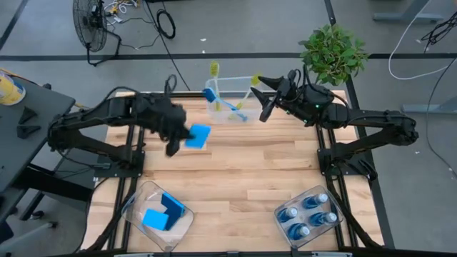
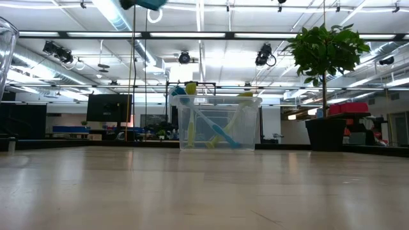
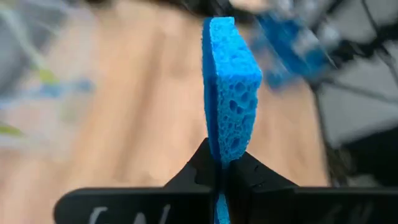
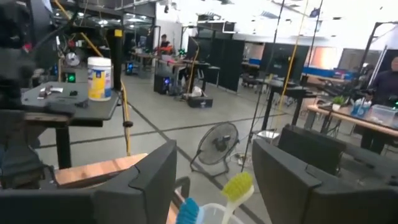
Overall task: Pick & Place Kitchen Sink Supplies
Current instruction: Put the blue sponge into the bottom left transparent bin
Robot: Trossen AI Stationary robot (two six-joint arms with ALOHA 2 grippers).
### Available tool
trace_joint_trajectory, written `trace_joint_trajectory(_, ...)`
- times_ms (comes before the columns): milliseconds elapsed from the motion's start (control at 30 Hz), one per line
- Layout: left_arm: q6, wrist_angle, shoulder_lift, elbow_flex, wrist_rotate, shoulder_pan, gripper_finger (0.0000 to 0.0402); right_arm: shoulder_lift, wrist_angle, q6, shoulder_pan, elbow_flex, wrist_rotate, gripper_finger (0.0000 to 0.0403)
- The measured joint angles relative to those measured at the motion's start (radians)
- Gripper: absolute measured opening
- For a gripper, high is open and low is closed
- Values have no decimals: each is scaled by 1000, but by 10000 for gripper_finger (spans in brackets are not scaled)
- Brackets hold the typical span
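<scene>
While the left gripper [image 1: 187, 137] pinches a blue sponge [image 1: 199, 135] by one thin edge, it hangs above the table [image 1: 243, 175] at upper left of centre in the high view, well apart from the bin of sponges [image 1: 158, 212] at lower left. In the left wrist view the sponge [image 3: 230, 87] stands on end between the closed fingers [image 3: 249, 180], gripped only along its bottom margin. That shallow hold is the main risk, I judge: the soft foam could flex, twist or slip out during a swing toward the bin, landing on the wood or on the rim. A fast turn of the wrist would make this more likely.

At upper centre the brush bin [image 1: 232, 100] holds two yellow-green brushes [image 1: 213, 70] and a blue brush [image 1: 227, 106]; the low view shows them leaning inside the clear walls [image 2: 217, 121]. Just right of it the right gripper [image 1: 265, 96] hovers with fingers spread and nothing between them, close to the potted plant [image 1: 333, 51]. Its nearness to the bin rim could, I think, lead to a knock that tips the brushes. Four bottles [image 1: 308, 213] sit in the bin at lower right.
</scene>
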Motion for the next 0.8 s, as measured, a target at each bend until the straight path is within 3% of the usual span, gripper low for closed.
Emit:
trace_joint_trajectory(233,-80,-236,-10,0,143,-180,11,0,-25,62,0,0,0,210)
trace_joint_trajectory(633,-182,-335,26,-17,165,-498,15,1,-36,78,0,0,0,210)
trace_joint_trajectory(800,-218,-345,41,-75,258,-583,13,1,-35,124,0,0,0,210)
